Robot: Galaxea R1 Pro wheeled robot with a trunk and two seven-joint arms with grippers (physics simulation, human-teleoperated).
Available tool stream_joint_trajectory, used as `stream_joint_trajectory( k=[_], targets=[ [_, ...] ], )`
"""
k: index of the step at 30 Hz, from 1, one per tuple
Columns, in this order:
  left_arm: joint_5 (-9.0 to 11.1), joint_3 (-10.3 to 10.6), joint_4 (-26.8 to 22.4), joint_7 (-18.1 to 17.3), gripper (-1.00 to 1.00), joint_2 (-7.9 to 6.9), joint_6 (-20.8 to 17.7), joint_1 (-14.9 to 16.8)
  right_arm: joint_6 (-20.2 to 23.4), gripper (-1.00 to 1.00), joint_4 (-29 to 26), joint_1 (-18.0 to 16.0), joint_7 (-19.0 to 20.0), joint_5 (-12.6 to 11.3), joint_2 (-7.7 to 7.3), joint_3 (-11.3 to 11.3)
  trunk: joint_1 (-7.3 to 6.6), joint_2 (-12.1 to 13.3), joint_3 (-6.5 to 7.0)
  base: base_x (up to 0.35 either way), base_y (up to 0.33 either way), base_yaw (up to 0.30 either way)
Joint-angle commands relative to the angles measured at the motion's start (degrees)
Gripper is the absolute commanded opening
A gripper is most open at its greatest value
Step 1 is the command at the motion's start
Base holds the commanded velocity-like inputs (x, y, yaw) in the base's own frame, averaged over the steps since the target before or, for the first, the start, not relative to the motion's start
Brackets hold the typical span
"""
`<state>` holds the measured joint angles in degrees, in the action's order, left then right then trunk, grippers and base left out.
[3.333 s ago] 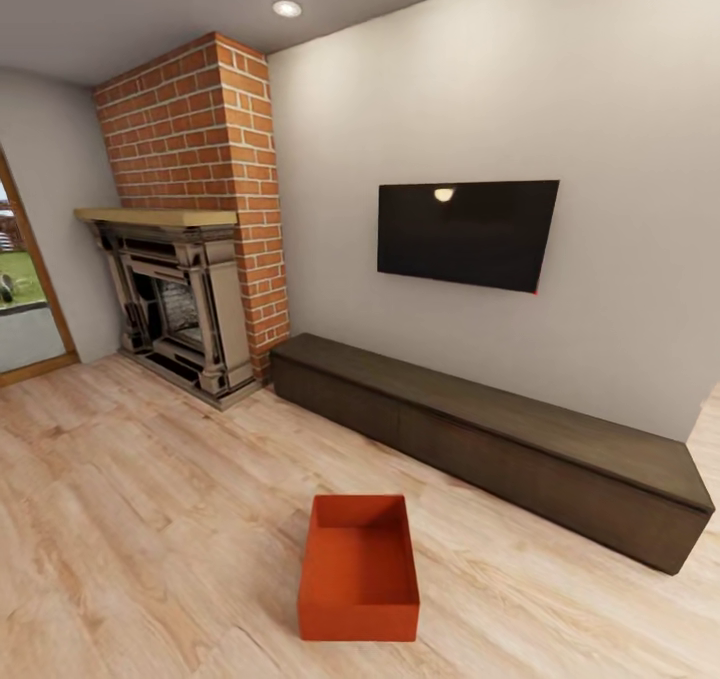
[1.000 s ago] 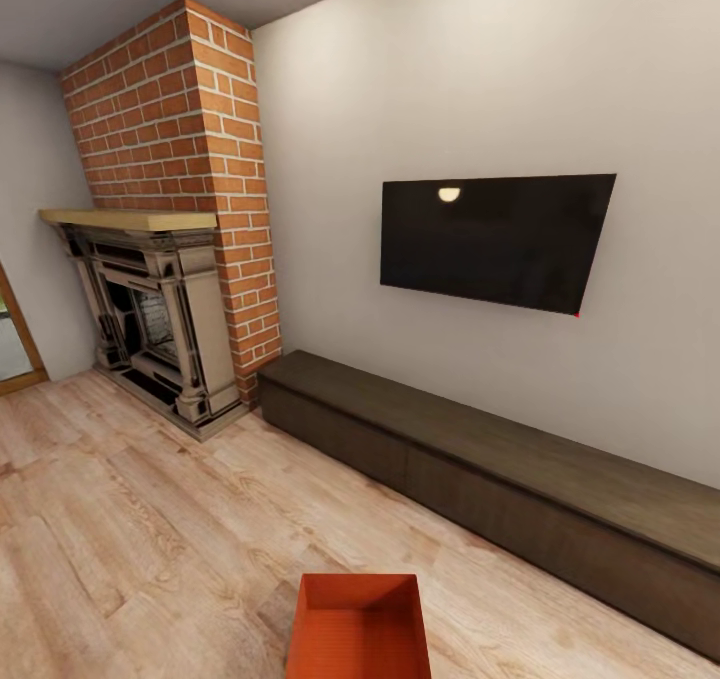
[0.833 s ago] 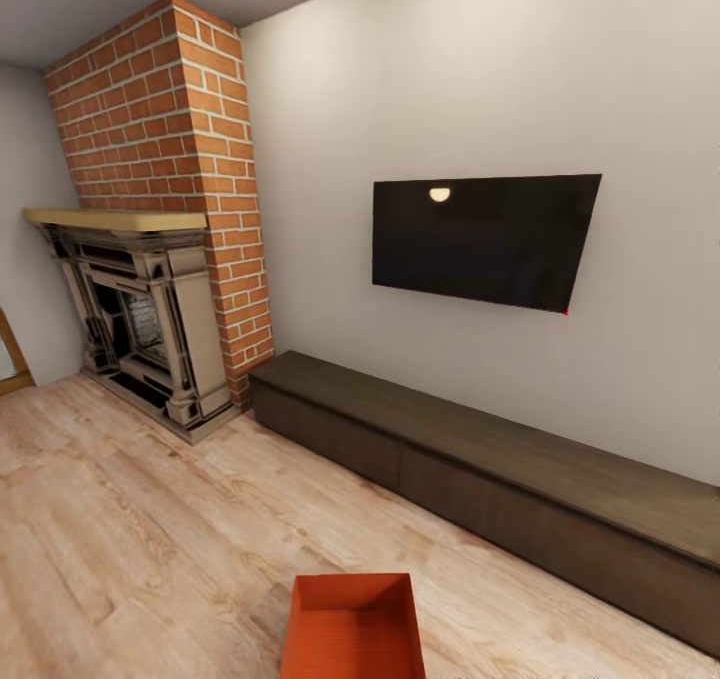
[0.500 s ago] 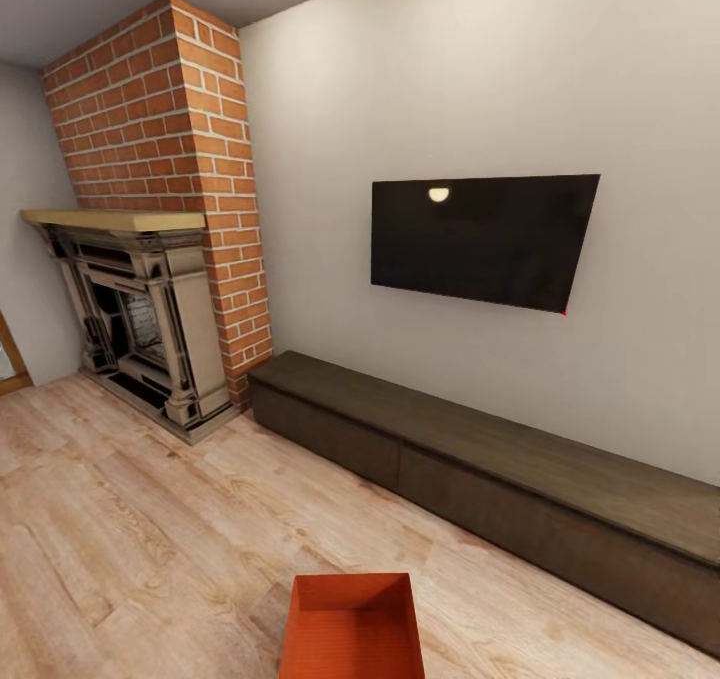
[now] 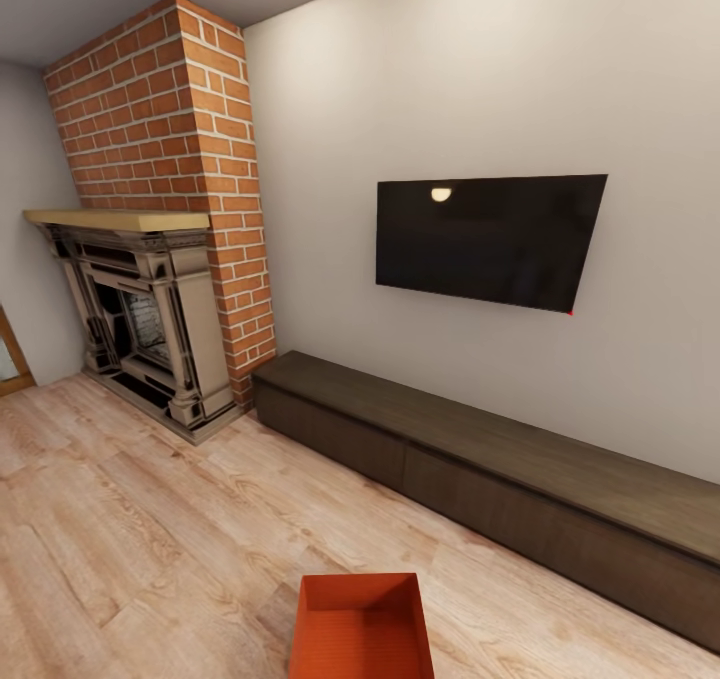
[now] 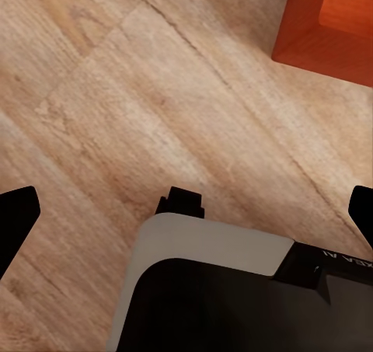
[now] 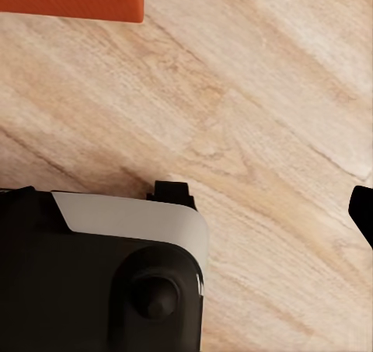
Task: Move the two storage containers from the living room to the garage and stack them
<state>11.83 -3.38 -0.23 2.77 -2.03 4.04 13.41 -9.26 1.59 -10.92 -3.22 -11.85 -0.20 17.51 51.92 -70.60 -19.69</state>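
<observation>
Glossy black robot base (image 6: 233, 305) edged with a light grey panel; black fingers (image 6: 15, 220)

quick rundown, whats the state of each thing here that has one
storage container: upright on the wood floor, open top, empty as far as shown
tv: screen dark, mounted on the wall
left gripper: open, holding nothing
right gripper: open as far as shown, holding nothing
</observation>
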Motion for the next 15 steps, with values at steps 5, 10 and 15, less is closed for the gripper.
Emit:
stream_joint_trajectory(
  k=[5,10,15],
  targets=[
    [0.0,-0.3,0.1,0.0,1.00,0.01,0.2,0.0,-0.3,1.00,0.2,-0.1,0.0,-0.5,0.02,0.5,0.00,0.0,-0.06,0.000,0.000,0.000],
    [0.0,-0.3,0.0,0.0,1.00,0.01,0.2,0.0,0.1,1.00,0.2,-0.1,0.0,-0.6,0.22,0.4,0.00,0.0,-0.06,0.000,0.000,0.000],
    [0.0,-0.3,0.0,0.0,1.00,0.01,0.2,0.0,0.0,1.00,0.2,-0.1,0.1,-0.3,0.14,0.5,0.00,0.0,-0.29,0.000,0.000,0.000]
  ],
)
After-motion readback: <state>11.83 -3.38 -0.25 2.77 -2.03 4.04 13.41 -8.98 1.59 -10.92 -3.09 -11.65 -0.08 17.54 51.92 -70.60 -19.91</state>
